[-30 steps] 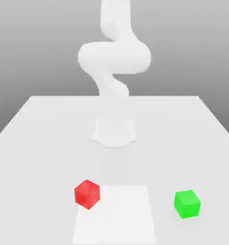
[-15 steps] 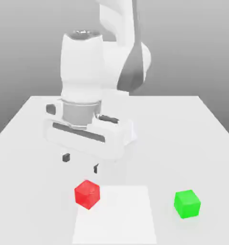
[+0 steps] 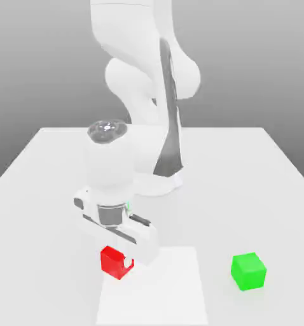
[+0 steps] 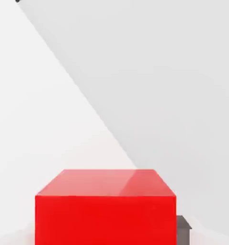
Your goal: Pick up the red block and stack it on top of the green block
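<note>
Standing here, I am watching the gripper (image 3: 121, 255) bearing down on the red block (image 3: 112, 262), and its fingers are clenching that block between them; in the hand view the red block (image 4: 105, 206) is sitting right under the camera with a dark fingertip (image 4: 183, 228) pressing against one side. So the grasp is looking made, though that is my reading. The block is resting on the table (image 3: 243, 165), at about seven o'clock from the arm's base in the exterior view, with one side over the edge of the paler square patch (image 3: 167, 286).

What is left is most of the job: the block is not yet lifted, and it is still needing to be carried across and set down. The green block (image 3: 248, 271) is waiting well apart, at roughly three o'clock from the red one, with nothing on top of it.

As for how the red block is pointing, it is a cube, so no axis is longer than another. It is sitting flat, top face up, turned so one vertical edge is facing the exterior camera at about six o'clock. The green block is sitting flat too, slightly turned.
</note>
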Robot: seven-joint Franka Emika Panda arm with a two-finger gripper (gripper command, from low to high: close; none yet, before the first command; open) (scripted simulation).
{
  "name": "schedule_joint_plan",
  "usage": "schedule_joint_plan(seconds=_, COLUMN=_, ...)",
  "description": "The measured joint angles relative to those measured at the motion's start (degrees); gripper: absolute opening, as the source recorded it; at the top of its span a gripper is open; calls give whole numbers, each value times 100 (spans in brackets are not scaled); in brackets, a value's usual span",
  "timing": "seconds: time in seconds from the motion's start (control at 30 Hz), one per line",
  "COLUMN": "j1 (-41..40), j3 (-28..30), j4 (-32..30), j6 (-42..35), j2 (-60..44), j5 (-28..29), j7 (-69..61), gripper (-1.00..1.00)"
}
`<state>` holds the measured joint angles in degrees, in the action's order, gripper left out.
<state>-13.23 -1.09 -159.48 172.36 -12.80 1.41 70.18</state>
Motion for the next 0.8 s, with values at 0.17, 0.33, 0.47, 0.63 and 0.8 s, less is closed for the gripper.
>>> schedule_joint_plan(seconds=0.17, j1=-21, j3=-56, j4=-124, j6=-765, j2=897, j5=-138, j7=-94, gripper=-100)
schedule_joint_plan(seconds=0.33, j1=-99, j3=-508, j4=-5, j6=-1352, j2=1352, j5=-161, j7=488, gripper=-100)
schedule_joint_plan(seconds=0.47, j1=873, j3=-1110, j4=294, j6=-1623, j2=1323, j5=-161, j7=1422, gripper=-100)
schedule_joint_plan(seconds=0.63, j1=2649, j3=-1188, j4=682, j6=-1952, j2=1266, j5=-134, j7=2642, gripper=-100)
schedule_joint_plan(seconds=0.8, j1=3301, j3=-721, j4=941, j6=-1813, j2=880, j5=-3, j7=3464, gripper=-100)
